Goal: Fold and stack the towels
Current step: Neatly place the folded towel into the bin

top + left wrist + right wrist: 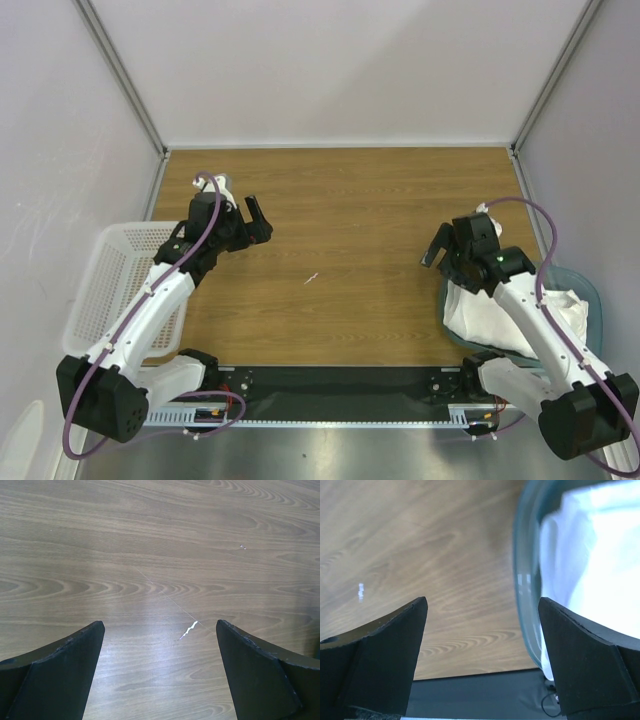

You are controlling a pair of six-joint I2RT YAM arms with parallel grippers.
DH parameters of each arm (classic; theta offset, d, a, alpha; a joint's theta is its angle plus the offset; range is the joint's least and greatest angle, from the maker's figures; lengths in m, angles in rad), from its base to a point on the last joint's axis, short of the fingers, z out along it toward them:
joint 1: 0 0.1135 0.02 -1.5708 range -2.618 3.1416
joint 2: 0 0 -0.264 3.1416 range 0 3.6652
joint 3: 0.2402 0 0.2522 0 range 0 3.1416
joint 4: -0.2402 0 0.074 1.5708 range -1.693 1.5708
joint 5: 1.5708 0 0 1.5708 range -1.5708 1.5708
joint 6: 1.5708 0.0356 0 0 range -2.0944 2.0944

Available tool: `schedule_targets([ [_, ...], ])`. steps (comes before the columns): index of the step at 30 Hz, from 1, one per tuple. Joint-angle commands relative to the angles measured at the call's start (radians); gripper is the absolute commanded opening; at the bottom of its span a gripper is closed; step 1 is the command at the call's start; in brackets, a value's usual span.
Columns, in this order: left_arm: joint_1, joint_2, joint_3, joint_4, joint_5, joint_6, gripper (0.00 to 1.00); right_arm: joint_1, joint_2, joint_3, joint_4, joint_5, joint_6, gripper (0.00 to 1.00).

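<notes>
1. The left gripper is spread wide with nothing between its jaws. In its wrist view two matte black wedge-shaped fingers rise from the bottom corners of the frame, and only bare wood shows between them.
2. Just ahead of it, a little below the middle of that frame, a small white fleck lies on the table. The top is smooth brown wood-grain laminate with a faint sheen.
3. The right gripper is spread wide too and holds nothing. Its blunt black fingers frame the wood on the left of its view.
4. At the upper right of that view curves the glossy, see-through rim of the teal bin. Inside it the white towel lies soft, rumpled and brightly lit.
5. From above, the left gripper hangs over the left part of the table, and the right gripper is at mid-right.
6. The white towel sits bunched in the rounded teal bin at the lower right, partly under the right arm.
7. At the far left stands a white perforated plastic basket.
</notes>
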Motion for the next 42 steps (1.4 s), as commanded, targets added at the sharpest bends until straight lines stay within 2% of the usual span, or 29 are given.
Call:
schedule_targets([
  [1, 0.009, -0.026, 0.01, 0.039, 0.019, 0.005, 1.0, 0.012, -0.027, -0.046, -0.033, 0.052, 0.064, 0.97],
  [10, 0.009, -0.022, 0.009, 0.041, 0.016, 0.002, 1.0, 0.019, 0.073, -0.109, 0.091, 0.063, 0.06, 0.92],
  [13, 0.009, -0.021, 0.009, 0.039, 0.007, 0.002, 1.0, 0.019, 0.106, -0.103, 0.146, 0.058, 0.05, 0.83],
  [16, 0.009, -0.016, 0.013, 0.036, -0.004, 0.002, 1.0, 0.018, 0.145, -0.092, 0.197, 0.057, 0.047, 0.68],
  [17, 0.01, -0.018, 0.013, 0.036, -0.007, 0.002, 1.0, 0.018, 0.157, -0.087, 0.207, 0.06, 0.043, 0.6],
  [26, 0.027, -0.004, 0.024, 0.042, -0.018, 0.013, 1.0, 0.003, 0.29, -0.023, 0.25, 0.173, 0.006, 0.42],
  [31, 0.043, 0.016, 0.025, 0.054, 0.01, 0.013, 1.0, -0.101, 0.349, 0.034, 0.322, 0.193, -0.037, 0.38],
  [35, 0.052, 0.027, 0.025, 0.061, 0.028, 0.011, 1.0, -0.203, 0.392, 0.07, 0.404, 0.193, -0.054, 0.27],
  [37, 0.06, 0.03, 0.024, 0.065, 0.031, 0.011, 1.0, -0.259, 0.419, 0.08, 0.43, 0.19, -0.052, 0.26],
  [39, 0.066, 0.031, 0.024, 0.067, 0.031, 0.011, 1.0, -0.298, 0.442, 0.087, 0.445, 0.193, -0.034, 0.27],
  [42, 0.07, 0.033, 0.022, 0.071, 0.059, 0.009, 1.0, -0.353, 0.476, 0.097, 0.462, 0.265, 0.004, 0.33],
])
